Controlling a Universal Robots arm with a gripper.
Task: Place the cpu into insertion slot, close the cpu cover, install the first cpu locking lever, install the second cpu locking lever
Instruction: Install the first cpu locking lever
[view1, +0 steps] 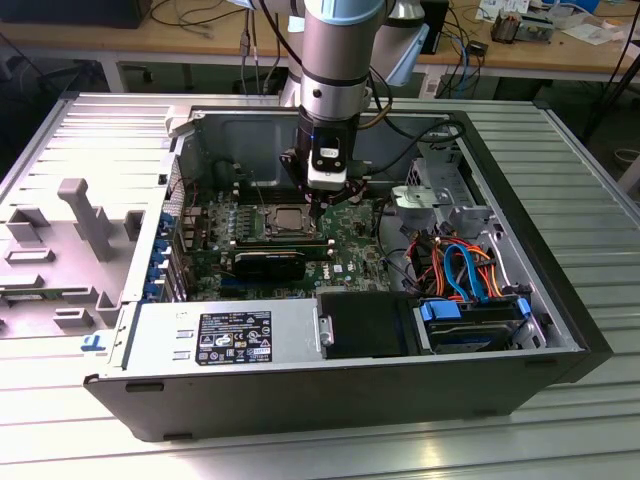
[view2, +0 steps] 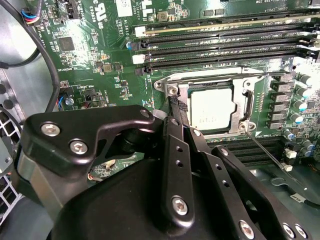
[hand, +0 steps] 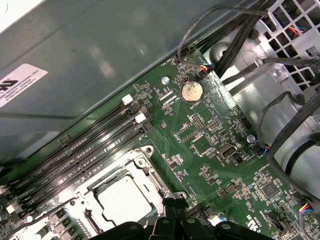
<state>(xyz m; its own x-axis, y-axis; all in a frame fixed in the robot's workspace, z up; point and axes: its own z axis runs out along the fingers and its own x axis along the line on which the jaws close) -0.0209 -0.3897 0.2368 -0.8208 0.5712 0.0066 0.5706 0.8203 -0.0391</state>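
The claw (view2: 176, 108), fingers (view2: 176, 145) pressed together, is poised just beside the seated chip (view2: 211, 107), whose thin lever (view2: 267, 151) beyond should probably be pressed down steadily and hooked.

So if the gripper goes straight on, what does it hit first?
Most likely a corner of the cpu cover, beside the cpu. The gripper points down at that corner, though it might land on the green board next to it.
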